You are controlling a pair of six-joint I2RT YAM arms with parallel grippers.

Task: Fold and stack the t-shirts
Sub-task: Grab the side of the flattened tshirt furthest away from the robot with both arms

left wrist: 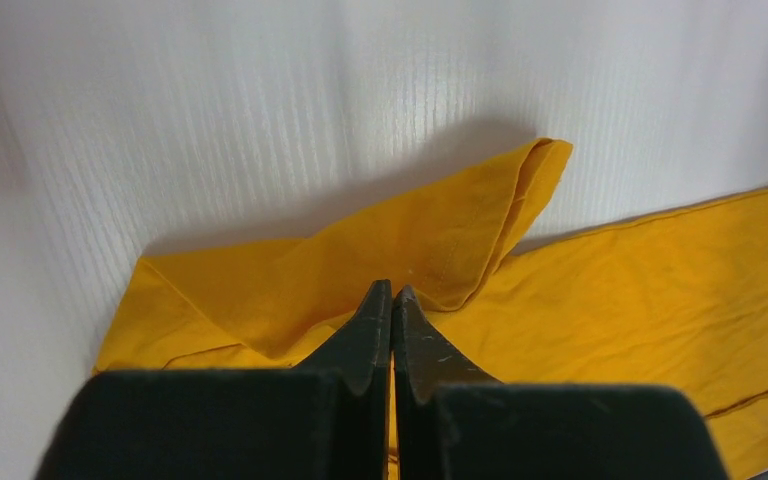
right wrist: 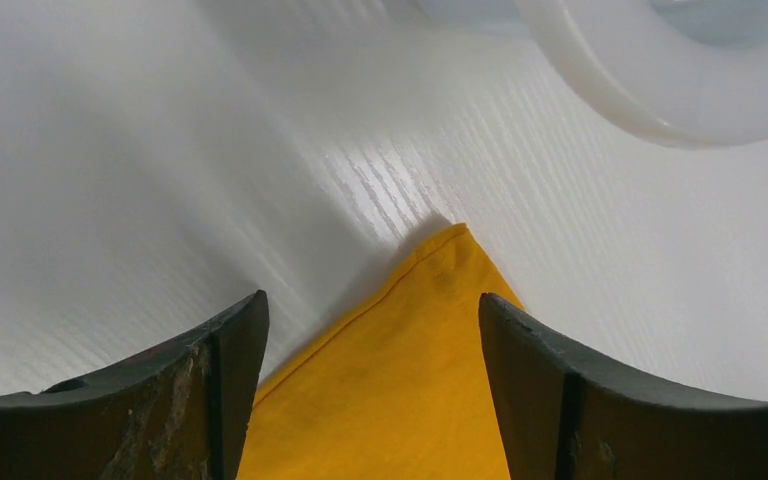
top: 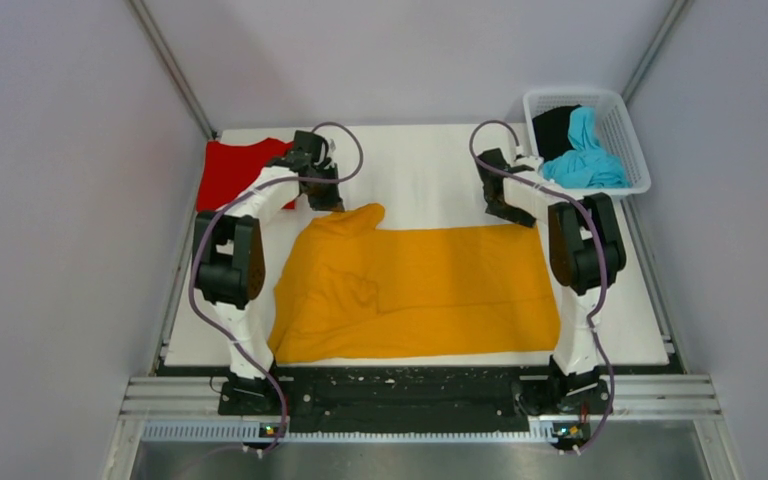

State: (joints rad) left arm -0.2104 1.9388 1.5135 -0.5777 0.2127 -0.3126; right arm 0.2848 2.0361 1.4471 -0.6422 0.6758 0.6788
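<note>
An orange-yellow t-shirt (top: 440, 280) lies spread across the middle of the table, with one sleeve folded over at its back left. My left gripper (top: 328, 195) sits at that sleeve. In the left wrist view its jaws (left wrist: 392, 290) are shut, with the orange cloth (left wrist: 610, 280) drawn up to the tips. My right gripper (top: 508, 208) stands open over the shirt's back right corner (right wrist: 400, 400), one finger on each side (right wrist: 371, 300). A folded red t-shirt (top: 230, 170) lies at the back left. A cyan-blue t-shirt (top: 585, 155) and a black one (top: 555, 125) lie in the basket.
A white mesh basket (top: 636, 150) stands at the back right corner, and its rim (right wrist: 660, 90) shows just beyond the right fingers. Grey walls enclose the table on three sides. The arm bases stand at the near edge.
</note>
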